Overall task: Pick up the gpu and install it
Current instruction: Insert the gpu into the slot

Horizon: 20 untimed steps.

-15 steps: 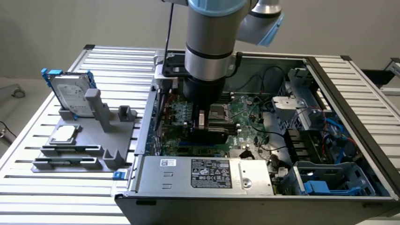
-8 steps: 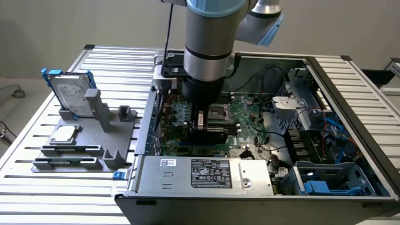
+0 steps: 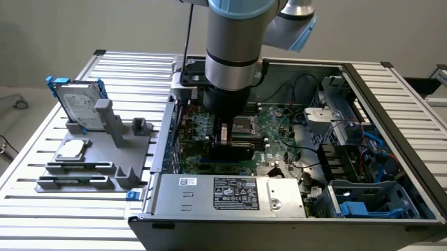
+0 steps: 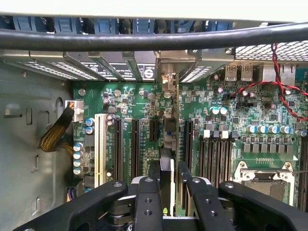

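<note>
My gripper reaches down into the open computer case, over the motherboard. It is shut on the gpu, whose black body shows just below the fingers. In the wrist view the gpu stands edge-on between the black fingers, thin and upright, with its silver end bracket toward the case's rear slot openings. The card hangs just above the black expansion slots of the green board, in line with the gap between two of them. My gripper holds the card near its middle.
On the grey fixture at the exterior view's left stand a silver hard drive with blue frame and a small square chip. Nearby are the power supply, the CPU socket, a red-black cable and a yellow sleeved cable.
</note>
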{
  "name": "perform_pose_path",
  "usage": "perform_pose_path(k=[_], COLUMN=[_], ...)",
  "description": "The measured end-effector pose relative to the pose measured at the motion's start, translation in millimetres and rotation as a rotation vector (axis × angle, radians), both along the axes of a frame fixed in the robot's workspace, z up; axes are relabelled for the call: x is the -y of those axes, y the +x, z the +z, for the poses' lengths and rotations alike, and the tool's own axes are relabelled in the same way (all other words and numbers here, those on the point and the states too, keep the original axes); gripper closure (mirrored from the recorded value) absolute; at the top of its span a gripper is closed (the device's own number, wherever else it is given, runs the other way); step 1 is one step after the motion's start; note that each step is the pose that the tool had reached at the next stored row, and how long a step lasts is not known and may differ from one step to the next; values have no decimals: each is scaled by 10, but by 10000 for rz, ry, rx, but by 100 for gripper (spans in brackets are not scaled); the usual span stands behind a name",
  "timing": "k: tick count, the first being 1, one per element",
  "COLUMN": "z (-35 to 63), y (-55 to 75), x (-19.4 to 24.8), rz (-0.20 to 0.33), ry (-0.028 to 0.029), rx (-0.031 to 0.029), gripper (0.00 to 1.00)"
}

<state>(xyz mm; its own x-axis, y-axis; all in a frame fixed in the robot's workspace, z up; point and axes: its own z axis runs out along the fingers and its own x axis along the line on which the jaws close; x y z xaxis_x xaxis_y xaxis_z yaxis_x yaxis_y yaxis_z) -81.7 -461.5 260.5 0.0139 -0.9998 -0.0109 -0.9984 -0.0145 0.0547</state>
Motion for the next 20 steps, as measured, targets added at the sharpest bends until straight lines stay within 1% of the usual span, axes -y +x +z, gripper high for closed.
perform_pose_path(k=[2, 6, 8, 12, 16, 20], z=[24, 24, 16, -4, -14, -15], y=[-1, -1, -1, -1, -1, 0], x=[1, 1, 1, 1, 1, 3], rz=[0, -1, 0, 0, 0, 0], ry=[-6, -5, 6, 61, 78, 80], rx=[-15, -20, -20, -30, -60, -117], gripper=[74, 74, 74, 74, 74, 74])
